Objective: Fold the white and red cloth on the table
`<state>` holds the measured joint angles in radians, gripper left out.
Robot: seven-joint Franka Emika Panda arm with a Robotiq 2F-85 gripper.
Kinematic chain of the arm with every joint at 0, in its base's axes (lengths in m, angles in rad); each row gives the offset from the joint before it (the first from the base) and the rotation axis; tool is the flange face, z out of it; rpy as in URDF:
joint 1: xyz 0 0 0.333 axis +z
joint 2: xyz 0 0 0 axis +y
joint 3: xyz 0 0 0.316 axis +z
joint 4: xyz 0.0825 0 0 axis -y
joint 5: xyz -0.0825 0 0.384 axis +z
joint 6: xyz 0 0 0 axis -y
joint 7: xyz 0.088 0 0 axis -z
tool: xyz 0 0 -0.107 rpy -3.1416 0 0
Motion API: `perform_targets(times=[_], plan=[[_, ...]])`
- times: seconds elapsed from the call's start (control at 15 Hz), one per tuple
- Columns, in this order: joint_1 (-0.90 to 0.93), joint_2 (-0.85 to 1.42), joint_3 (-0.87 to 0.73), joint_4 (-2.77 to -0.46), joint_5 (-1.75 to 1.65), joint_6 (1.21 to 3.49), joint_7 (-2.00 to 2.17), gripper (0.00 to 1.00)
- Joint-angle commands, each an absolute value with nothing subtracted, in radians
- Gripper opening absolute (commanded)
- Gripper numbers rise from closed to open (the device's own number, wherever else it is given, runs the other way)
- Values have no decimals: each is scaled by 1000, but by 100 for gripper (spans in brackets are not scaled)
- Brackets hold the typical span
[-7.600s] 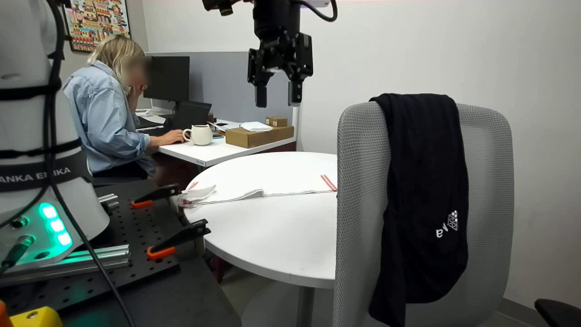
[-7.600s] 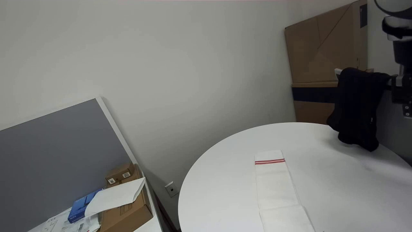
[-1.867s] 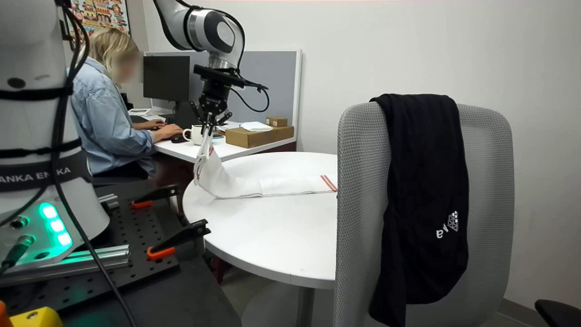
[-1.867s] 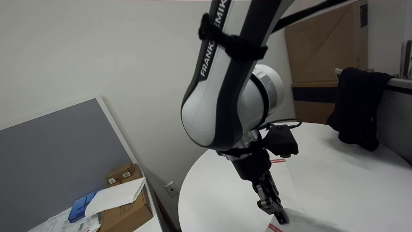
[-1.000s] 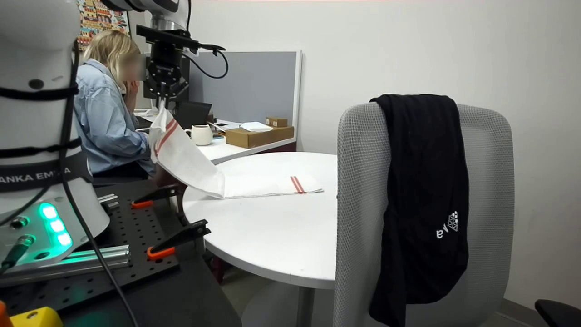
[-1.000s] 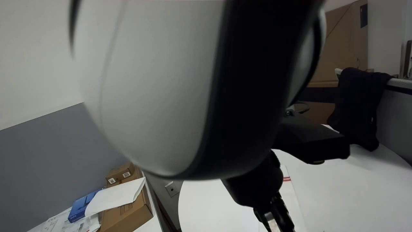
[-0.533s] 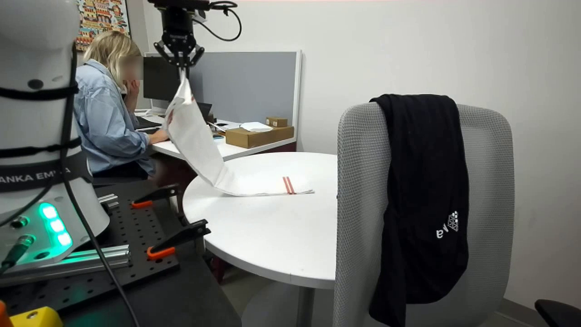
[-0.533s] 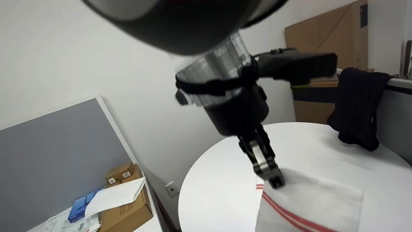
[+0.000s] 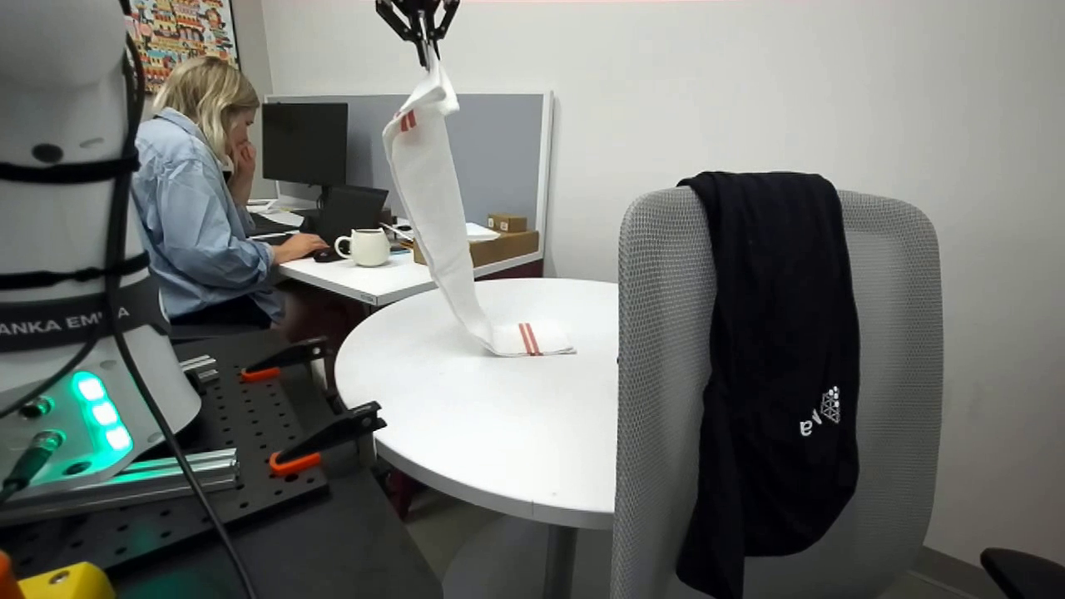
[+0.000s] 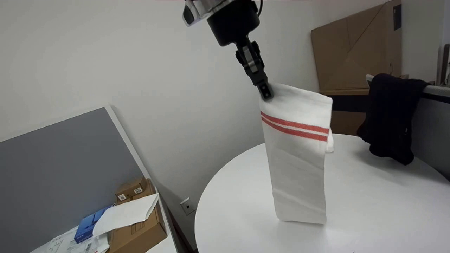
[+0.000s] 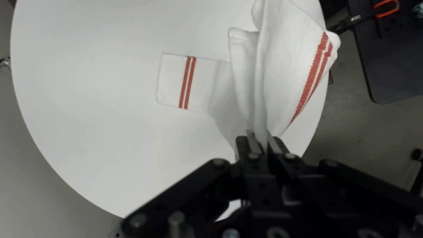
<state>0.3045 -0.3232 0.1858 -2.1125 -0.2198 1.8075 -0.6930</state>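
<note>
The white and red cloth (image 9: 433, 195) hangs from my gripper (image 9: 428, 58) as a long strip above the round white table (image 9: 466, 424). Its lower end, with two red stripes, lies flat on the tabletop in the wrist view, and the strip bends up from there. Between the gripper's fingertips a fold of the cloth (image 11: 281, 59) is pinched, seen in the wrist view. A second pair of red stripes crosses the raised end of the cloth (image 10: 293, 128), just below the gripper (image 10: 266, 93). In that exterior view the cloth hides its part lying on the table.
A grey mesh chair (image 9: 894, 349) with a black garment (image 9: 774, 358) stands at the table's edge. Black clamps (image 9: 333, 437) sit on the robot's base plate beside the table. Behind are a desk with a white mug (image 9: 366, 247), boxes (image 10: 137, 228) and a seated person (image 9: 200, 200).
Earlier the gripper was open above the flat cloth; it then closed on one end and lifted it. In the last second it has risen and moved over the table, leaving less cloth lying flat.
</note>
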Motion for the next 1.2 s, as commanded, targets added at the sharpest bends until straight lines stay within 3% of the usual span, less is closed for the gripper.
perform_targets(times=[0.0, 0.53, 1.13], plan=[[277, -135, 192, -1910, -270, 1733, -735, 1], [211, 196, 182, -1675, -323, 1611, -796, 1], [171, 373, 131, -1494, -491, 1582, -777, 1]])
